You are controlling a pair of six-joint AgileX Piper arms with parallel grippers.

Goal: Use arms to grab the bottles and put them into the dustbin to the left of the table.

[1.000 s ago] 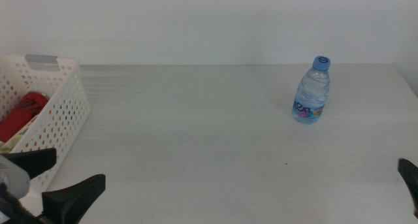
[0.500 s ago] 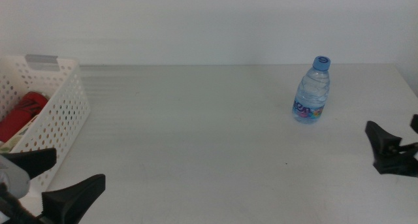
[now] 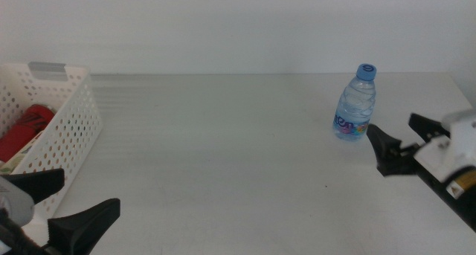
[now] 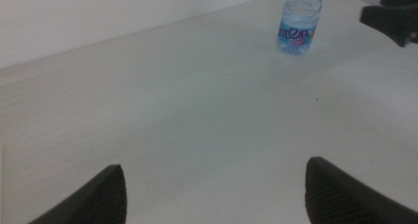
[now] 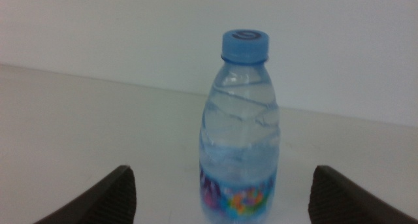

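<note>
A small clear water bottle [image 3: 355, 102] with a blue cap stands upright at the table's far right. My right gripper [image 3: 391, 127] is open just to the right of it, level with its base, and does not touch it. In the right wrist view the bottle [image 5: 240, 129] stands centred ahead of the open right gripper [image 5: 223, 172]. My left gripper [image 3: 89, 192] waits open at the bottom left, beside the white perforated dustbin [image 3: 71, 125]. A red can [image 3: 26, 127] lies inside the dustbin. From the left wrist view, the bottle [image 4: 299, 21] is far from the left gripper [image 4: 215, 178].
The white tabletop [image 3: 223, 143] stretches bare between the dustbin and the bottle. The table's back edge meets a plain white wall. The right gripper [image 4: 390, 15] also shows at a corner of the left wrist view.
My right gripper has come in from the right edge and moved left toward the water bottle. The left gripper and the bottle have not moved.
</note>
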